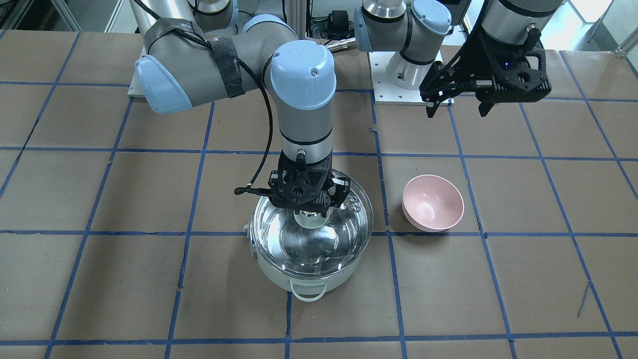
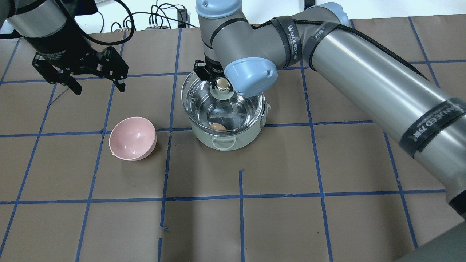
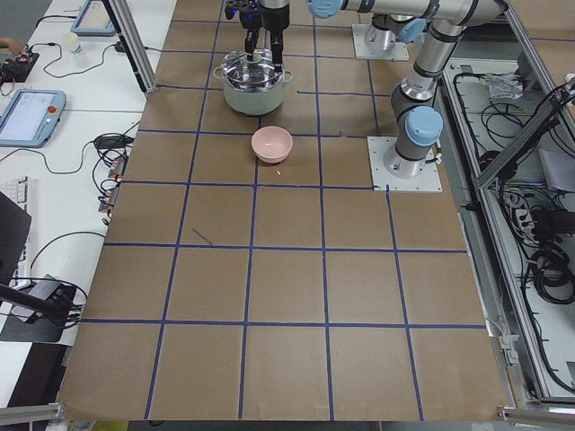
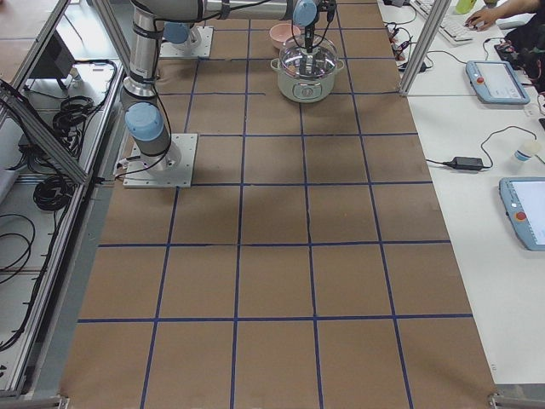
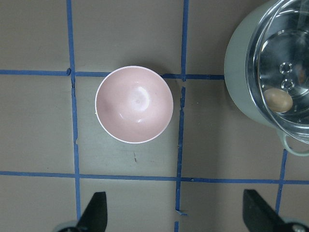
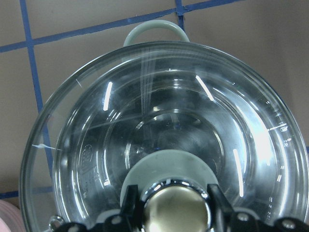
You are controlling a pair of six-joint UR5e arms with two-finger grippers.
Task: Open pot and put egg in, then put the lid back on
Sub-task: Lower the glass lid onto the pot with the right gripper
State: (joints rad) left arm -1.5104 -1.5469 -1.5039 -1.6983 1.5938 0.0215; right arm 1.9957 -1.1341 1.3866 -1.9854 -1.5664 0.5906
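The pale mint-white pot [image 2: 233,140] stands mid-table, also in the front view [image 1: 299,281]. The tan egg [image 2: 217,127] lies inside it on the steel bottom and also shows in the left wrist view [image 5: 279,100]. My right gripper [image 2: 218,82] is shut on the cream-gold knob [image 6: 176,210] of the clear glass lid [image 1: 349,219]. It holds the lid a little above the pot's rim. My left gripper [image 2: 98,87] is open and empty, raised above the table beyond the pink bowl.
An empty pink bowl [image 2: 133,138] sits on the brown paper a short way from the pot on my left side, also in the left wrist view [image 5: 134,104]. Blue tape lines grid the table. The arms' base plates are at the table's robot side.
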